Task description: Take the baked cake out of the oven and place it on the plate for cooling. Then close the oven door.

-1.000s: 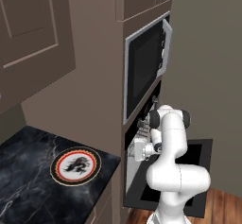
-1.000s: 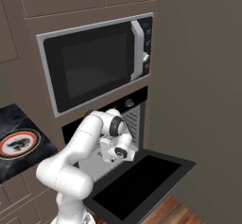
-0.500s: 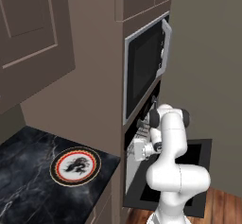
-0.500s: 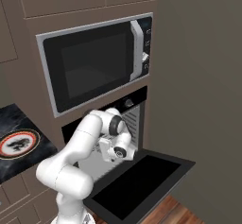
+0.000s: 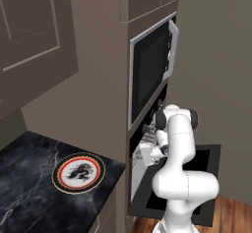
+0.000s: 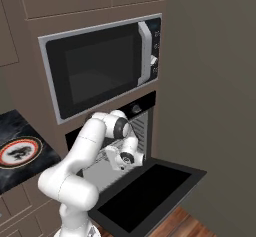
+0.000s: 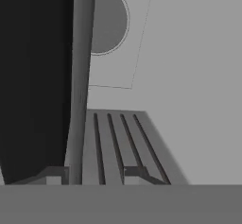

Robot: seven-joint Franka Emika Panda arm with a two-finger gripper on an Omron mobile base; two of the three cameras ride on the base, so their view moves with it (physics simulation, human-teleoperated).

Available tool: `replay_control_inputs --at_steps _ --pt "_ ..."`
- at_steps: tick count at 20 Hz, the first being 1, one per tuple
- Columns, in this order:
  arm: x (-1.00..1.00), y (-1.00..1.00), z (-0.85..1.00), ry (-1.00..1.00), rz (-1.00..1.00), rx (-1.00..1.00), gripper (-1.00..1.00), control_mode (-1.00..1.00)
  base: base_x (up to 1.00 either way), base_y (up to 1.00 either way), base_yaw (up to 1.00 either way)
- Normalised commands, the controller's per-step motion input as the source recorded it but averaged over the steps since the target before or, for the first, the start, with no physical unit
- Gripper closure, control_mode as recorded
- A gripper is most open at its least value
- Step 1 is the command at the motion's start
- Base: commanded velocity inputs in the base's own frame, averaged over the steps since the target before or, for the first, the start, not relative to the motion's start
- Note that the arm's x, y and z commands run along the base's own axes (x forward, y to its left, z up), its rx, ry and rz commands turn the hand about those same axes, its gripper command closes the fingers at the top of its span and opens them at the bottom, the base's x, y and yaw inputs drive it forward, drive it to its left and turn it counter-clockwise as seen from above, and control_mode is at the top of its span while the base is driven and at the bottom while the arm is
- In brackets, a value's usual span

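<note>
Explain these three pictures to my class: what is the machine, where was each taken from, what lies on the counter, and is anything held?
The machine is a white robot arm on a driving base, in a computer-drawn kitchen. Two pictures come from cameras on the base, behind the arm to its left and right. The third looks along the gripper, which reaches into the oven above its lowered door; the grey bars are the oven's ribbed side wall. A plate lies on the black counter. The gripper's jaws are closed; whether they hold anything I cannot tell.
</note>
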Motion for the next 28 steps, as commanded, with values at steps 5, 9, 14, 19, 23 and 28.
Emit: replay_control_inputs --at_steps 5,9,14,19,23,28 --pt "0.0 -0.69 -0.08 0.0 0.0 -0.11 1.0 -1.0 0.0 0.0 0.0" --pt "0.0 -0.82 -0.14 0.02 0.0 -0.1 1.0 -1.0 0.0 0.0 0.0" --pt "0.0 -0.93 -0.19 0.03 0.0 -0.1 1.0 -1.0 0.0 0.0 0.0" --pt "-0.06 -0.99 -0.27 0.03 0.0 -0.1 1.0 -1.0 0.0 0.0 0.0" --pt "-0.18 -1.0 -0.34 0.04 0.0 -0.11 1.0 -1.0 0.0 0.0 0.0" --pt "-0.26 -1.0 -0.42 0.04 0.0 -0.12 1.0 -1.0 0.0 0.0 0.0"
